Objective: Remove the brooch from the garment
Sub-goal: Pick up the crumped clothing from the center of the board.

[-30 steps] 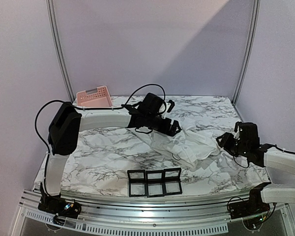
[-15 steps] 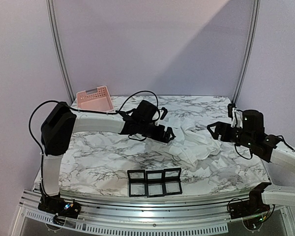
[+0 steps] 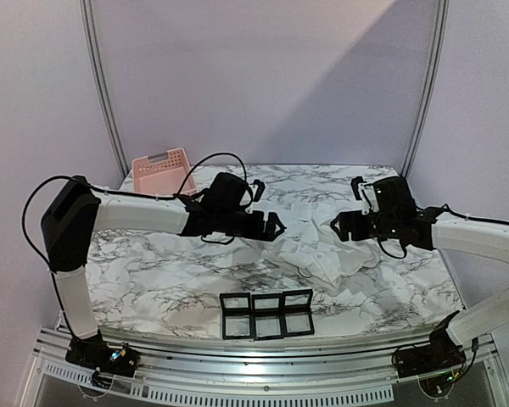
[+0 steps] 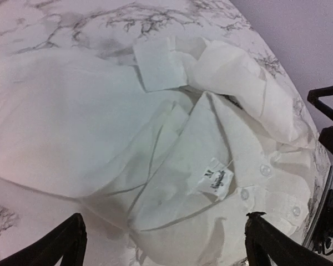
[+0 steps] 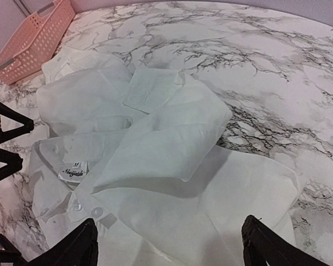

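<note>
The garment [image 3: 327, 253] lies crumpled on the marble counter [image 3: 170, 271], right of centre, between our two arms. Our left arm [image 3: 153, 214] reaches in from the left. The left jaws stand wide apart and empty, hovering over the collar. From that wrist we see the neck label [image 4: 217, 182] and a row of buttons [image 4: 265, 170] just beside it. Our right arm [image 3: 467, 233] reaches in from the right. The right jaws are also spread wide, gripping nothing, above the heaped cloth. We cannot make out the brooch in any view. A pink basket [image 3: 163, 168] sits at the far left corner. A black three-cell tray [image 3: 267, 314] lies near the front edge.
</note>
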`<control>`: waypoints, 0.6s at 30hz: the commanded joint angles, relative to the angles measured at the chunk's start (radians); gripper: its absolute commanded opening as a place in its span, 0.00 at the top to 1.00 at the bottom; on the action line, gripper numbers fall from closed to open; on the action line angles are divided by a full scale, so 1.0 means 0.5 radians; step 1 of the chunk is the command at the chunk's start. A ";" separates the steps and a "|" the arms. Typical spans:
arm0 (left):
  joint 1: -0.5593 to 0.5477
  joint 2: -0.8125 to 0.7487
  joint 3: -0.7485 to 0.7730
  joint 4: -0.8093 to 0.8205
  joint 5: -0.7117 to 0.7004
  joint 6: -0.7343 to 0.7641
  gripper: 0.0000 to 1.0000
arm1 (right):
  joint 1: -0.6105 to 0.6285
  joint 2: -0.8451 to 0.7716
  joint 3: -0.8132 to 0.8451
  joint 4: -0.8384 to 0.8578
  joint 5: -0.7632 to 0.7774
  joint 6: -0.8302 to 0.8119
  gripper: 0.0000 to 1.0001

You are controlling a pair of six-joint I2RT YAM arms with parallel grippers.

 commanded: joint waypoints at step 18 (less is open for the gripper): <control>0.067 0.140 -0.226 0.495 0.395 -0.348 0.34 | 0.116 0.525 0.235 0.161 0.242 0.110 0.65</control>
